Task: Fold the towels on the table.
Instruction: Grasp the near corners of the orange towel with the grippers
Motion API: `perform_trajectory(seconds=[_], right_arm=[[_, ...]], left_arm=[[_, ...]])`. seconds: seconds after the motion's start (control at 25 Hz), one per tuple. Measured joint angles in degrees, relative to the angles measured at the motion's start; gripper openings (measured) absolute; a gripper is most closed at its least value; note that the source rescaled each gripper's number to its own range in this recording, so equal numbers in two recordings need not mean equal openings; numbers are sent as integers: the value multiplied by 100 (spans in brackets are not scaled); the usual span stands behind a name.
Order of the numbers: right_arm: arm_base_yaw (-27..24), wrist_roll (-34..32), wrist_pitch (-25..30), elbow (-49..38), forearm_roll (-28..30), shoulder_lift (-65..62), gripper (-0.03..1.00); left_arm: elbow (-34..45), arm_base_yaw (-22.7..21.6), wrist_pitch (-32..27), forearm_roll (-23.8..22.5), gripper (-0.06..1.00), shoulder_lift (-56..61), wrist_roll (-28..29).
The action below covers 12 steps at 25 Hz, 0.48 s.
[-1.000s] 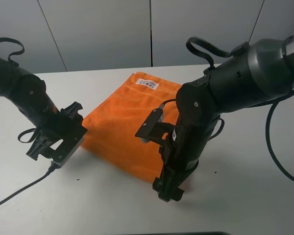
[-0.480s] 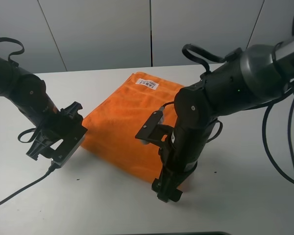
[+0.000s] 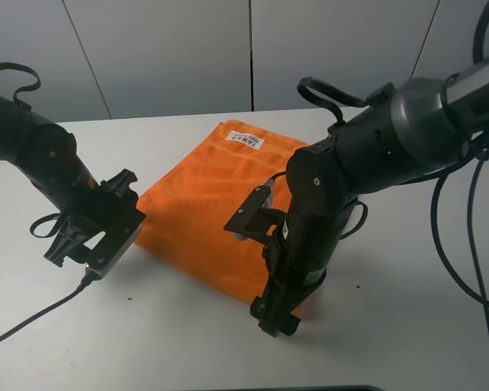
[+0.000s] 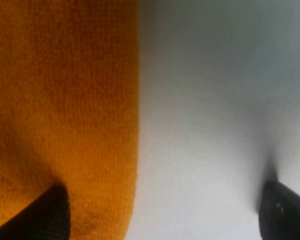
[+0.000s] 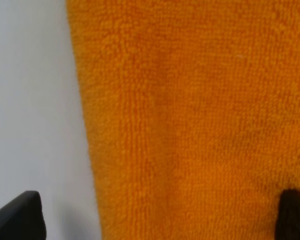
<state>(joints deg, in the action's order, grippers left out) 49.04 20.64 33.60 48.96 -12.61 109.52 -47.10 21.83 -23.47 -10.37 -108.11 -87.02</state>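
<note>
Towel (image 3: 204,204) lies flat on the table (image 3: 407,326), one edge running between the jaws of the left gripper (image 4: 165,215), another between those of the right gripper (image 5: 155,220). Both gape wide, gripping nothing.

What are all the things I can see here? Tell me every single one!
Fuzzy orange microfibre towel: one, orange, spread in the middle of the table.
Small rectangular printed label: one, white, at the towel's far edge.
Smooth tabletop: one, white, under everything.
Wall panels: several, grey, behind the table.
Cables: a few, black, one trailing across the table's near left, others hanging at the right.
Robot arms: two, black; left arm beside the towel's left edge, right arm over its near right part.
Left gripper: one, black, open, one finger over cloth, one over table.
Right gripper: one, black, open, likewise straddling a towel edge.
</note>
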Motion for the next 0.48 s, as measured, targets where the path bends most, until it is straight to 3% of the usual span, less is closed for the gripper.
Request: perform_trajectory(seconds=[0.48], right_arm=[[0,-203,-68,0,0,0,100]], left_arm=[[-33,0,-34,0,99,-62,0]])
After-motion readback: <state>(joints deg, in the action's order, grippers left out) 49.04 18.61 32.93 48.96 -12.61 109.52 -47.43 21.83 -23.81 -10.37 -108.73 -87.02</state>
